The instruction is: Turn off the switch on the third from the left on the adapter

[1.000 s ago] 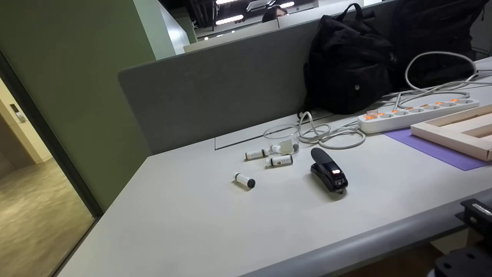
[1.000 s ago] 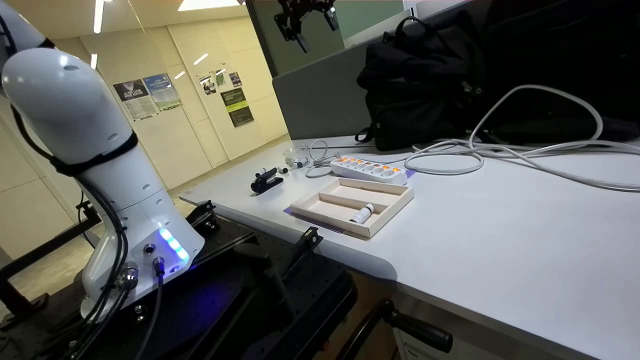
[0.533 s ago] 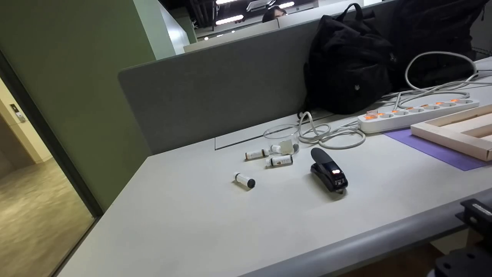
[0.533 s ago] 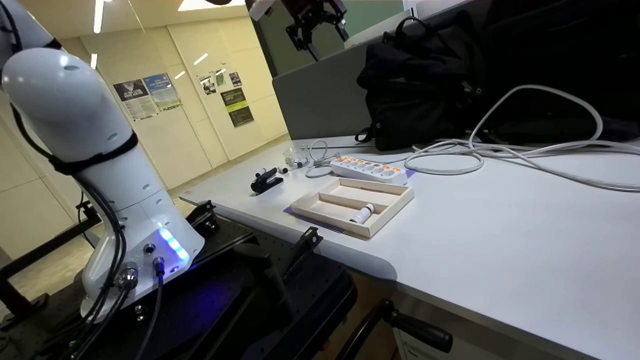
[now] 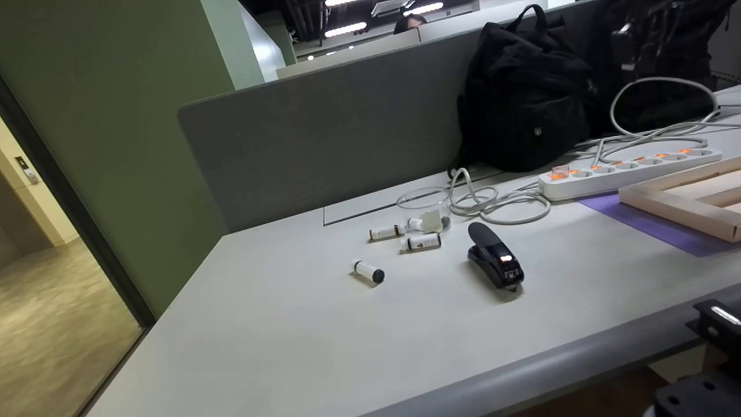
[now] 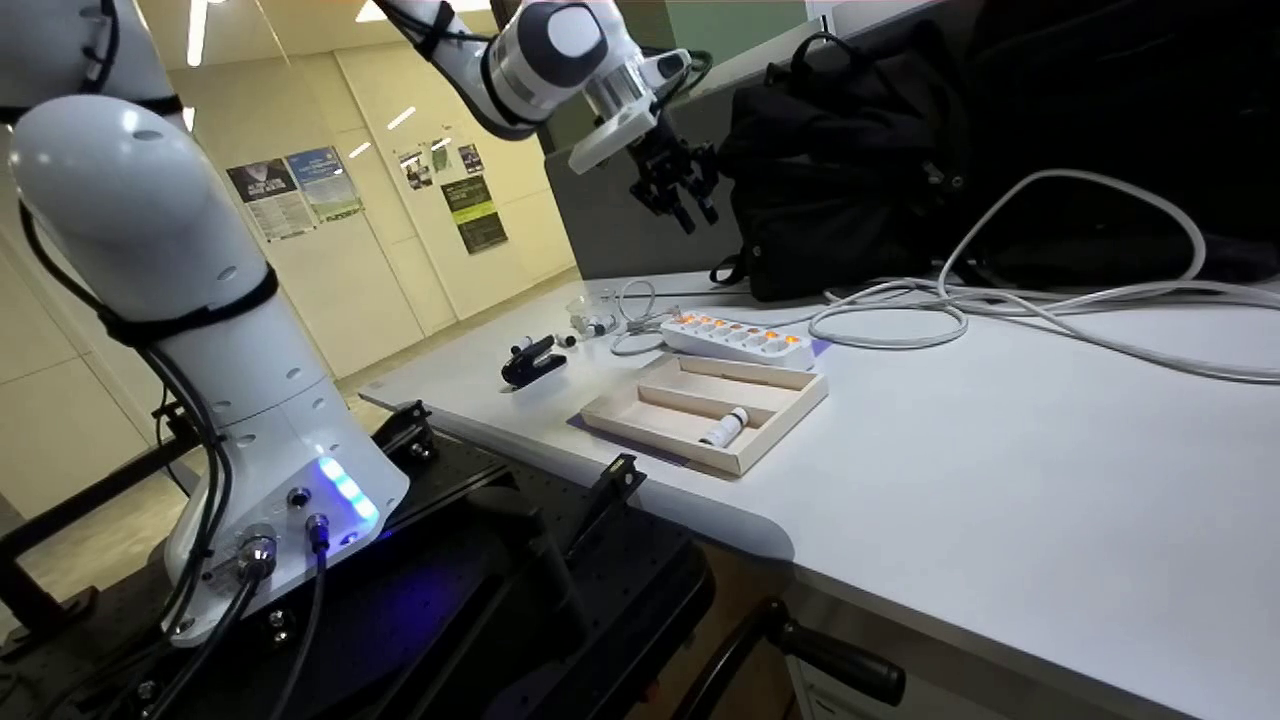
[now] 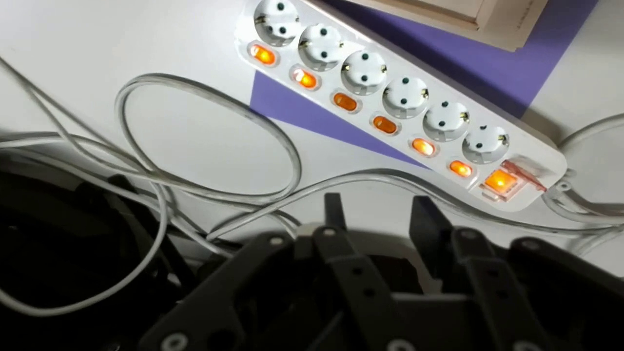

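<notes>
Adapter (image 7: 375, 101): and there it lay, flat on the desk (image 6: 1000, 470), just beside the wooden tray (image 6: 785, 426), running along the tray's far side
Sockets (image 7: 405, 97): 6 of them in a row, on the side nearer the tray
Small switches (image 7: 345, 102): 6 more in a row, on the side away from the tray, 4 glowed bright orange, the 3rd and 4th dimmer
Large switch (image 7: 500, 180): lit up too, at 1 end of that same row
Gripper (image 7: 378, 209): up it hung, beyond the tray's far side, roughly above the adapter, released, its fingers (image 7: 335, 209) standing apart
Arm (image 6: 512, 85): white, reached in high over the desk, past the tray
Vial (image 6: 722, 429): lay inside the tray, in the compartment nearer the desk's edge
Black gadget (image 5: 495, 258): sat near the tray, stapler-shaped, on the desk
Loose vials (image 5: 421, 242): on their sides, farther from the tray than the gadget
Purple sheet (image 5: 648, 223): showed beneath the tray and the adapter
Backpack (image 6: 850, 180): black, stood behind the tray, past the adapter
</notes>
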Tool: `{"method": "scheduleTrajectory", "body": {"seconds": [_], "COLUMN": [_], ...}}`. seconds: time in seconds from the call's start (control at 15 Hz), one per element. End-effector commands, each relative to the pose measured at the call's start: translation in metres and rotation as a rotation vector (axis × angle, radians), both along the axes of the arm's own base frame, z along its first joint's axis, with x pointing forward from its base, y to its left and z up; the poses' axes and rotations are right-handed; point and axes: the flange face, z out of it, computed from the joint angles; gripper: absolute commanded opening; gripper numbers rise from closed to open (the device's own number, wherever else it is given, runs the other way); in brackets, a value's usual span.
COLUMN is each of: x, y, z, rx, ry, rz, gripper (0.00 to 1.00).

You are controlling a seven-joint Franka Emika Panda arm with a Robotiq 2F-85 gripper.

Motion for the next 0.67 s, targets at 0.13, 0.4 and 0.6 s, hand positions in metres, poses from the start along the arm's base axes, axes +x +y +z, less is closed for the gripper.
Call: {"method": "scheduleTrajectory", "body": {"seconds": [0.13, 0.4, 0.6], "x": [0.030, 0.026, 0.035], "y": [0.015, 0.012, 0.006], "z": [-0.070, -0.088, -0.098], "rx": [0.023, 0.024, 0.016], "ry": [0.126, 0.174, 0.194], "rz": [-0.049, -0.043, -0.061], "gripper": [0.00, 0.01, 0.01]}}
